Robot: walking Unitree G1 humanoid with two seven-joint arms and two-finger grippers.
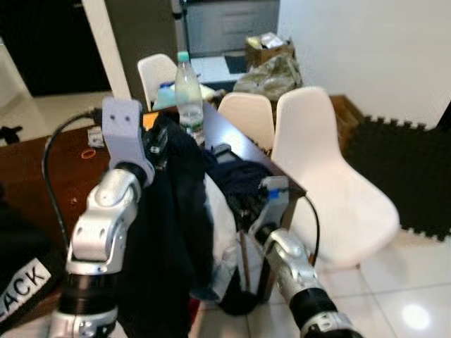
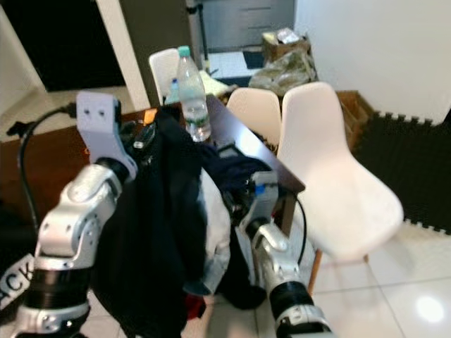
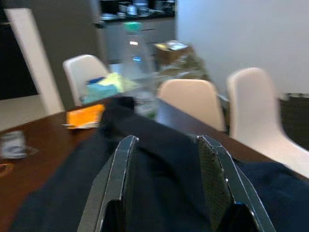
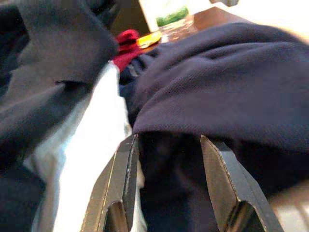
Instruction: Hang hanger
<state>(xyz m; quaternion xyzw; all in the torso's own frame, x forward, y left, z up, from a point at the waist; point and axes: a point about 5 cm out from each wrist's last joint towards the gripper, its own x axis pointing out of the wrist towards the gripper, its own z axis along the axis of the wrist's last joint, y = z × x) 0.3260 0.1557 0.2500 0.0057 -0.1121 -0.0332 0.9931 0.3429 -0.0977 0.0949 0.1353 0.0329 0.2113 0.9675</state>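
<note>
Hanging from the raised left gripper (image 1: 156,144) is a dark garment (image 1: 173,232), which falls down in front of the near edge of the brown worktop (image 1: 63,169). I cannot make out the hanger itself under the cloth. In the left wrist view the jaws stand apart with dark cloth lying between and under them, so I cannot tell if they grip it. A white cloth (image 1: 222,232) hangs just right of the dark garment. The right gripper (image 2: 243,201) is lower, at the right near corner of the worktop, with its jaws wide open and pushed against a navy cloth (image 4: 227,87) that lies there. A clear water bottle (image 1: 188,95) stands farther on the worktop. White chairs (image 1: 328,183) stand on the right side, on the white tiled floor (image 1: 416,296).
</note>
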